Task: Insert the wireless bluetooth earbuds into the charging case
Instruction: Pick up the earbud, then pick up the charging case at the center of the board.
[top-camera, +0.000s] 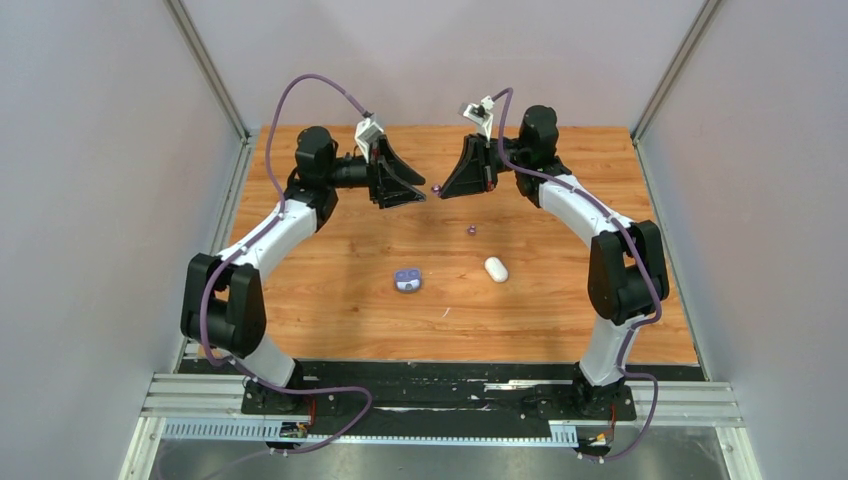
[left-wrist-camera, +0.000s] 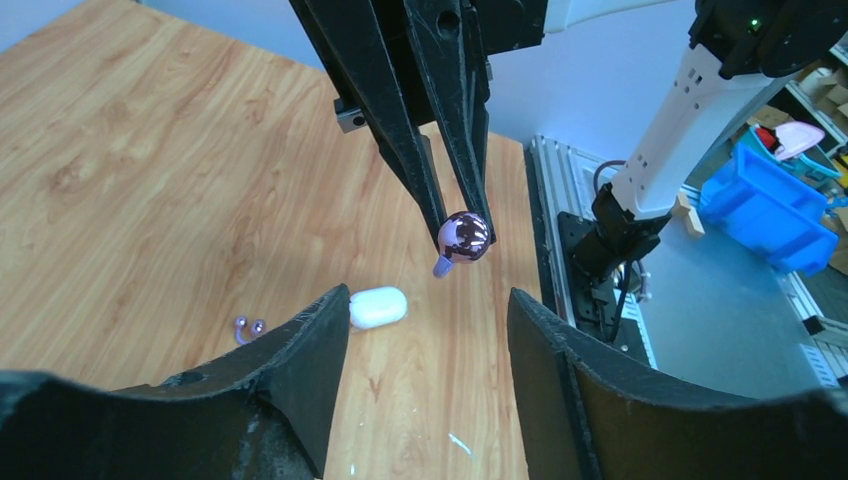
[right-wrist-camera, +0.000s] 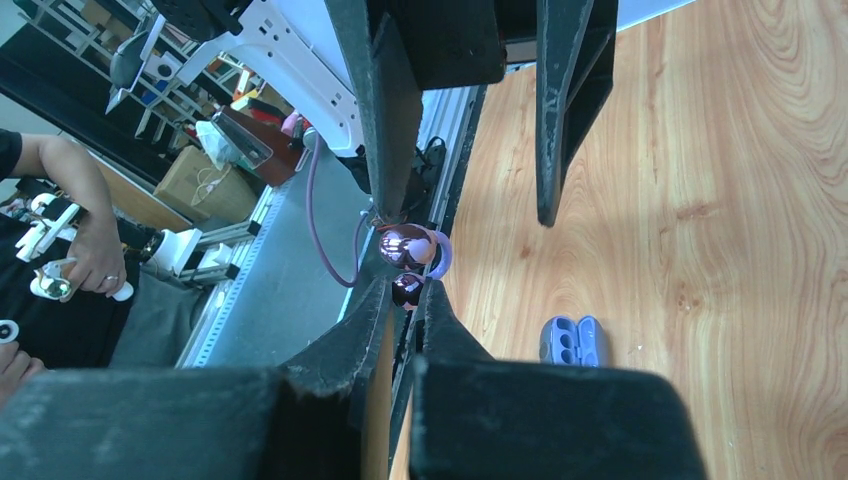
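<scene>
**Entry: two tools meeting in the air, upper middle of the overhead view**

1. Right tool (left-wrist-camera: 462, 222): closed on a dark purple earbud (left-wrist-camera: 463, 238), which is pinched at the very fingertips and held clear of the tabletop (top-camera: 330, 260). We judge it is held out this way to offer the bud for a handover or a re-grip.
2. Left tool (left-wrist-camera: 425, 300): jaws wide apart and holding nothing, facing the right tool tip to tip. In the right wrist view one of its fingers stands just beside the bud (we cannot tell whether it touches). We read the wide opening as readiness to receive.
3. Second purple earbud (top-camera: 471, 229): lying loose near the middle of the overhead frame, just below the two tools.
4. Purple case (top-camera: 407, 280): lower centre of the frame, lid open and both wells facing up. We see no bud in them, so we judge it to be the waiting destination.
5. White case (top-camera: 496, 269): shut, to the right of the purple case and apart from it.
6. White speck (top-camera: 446, 313): below both cases and too small to name.
</scene>
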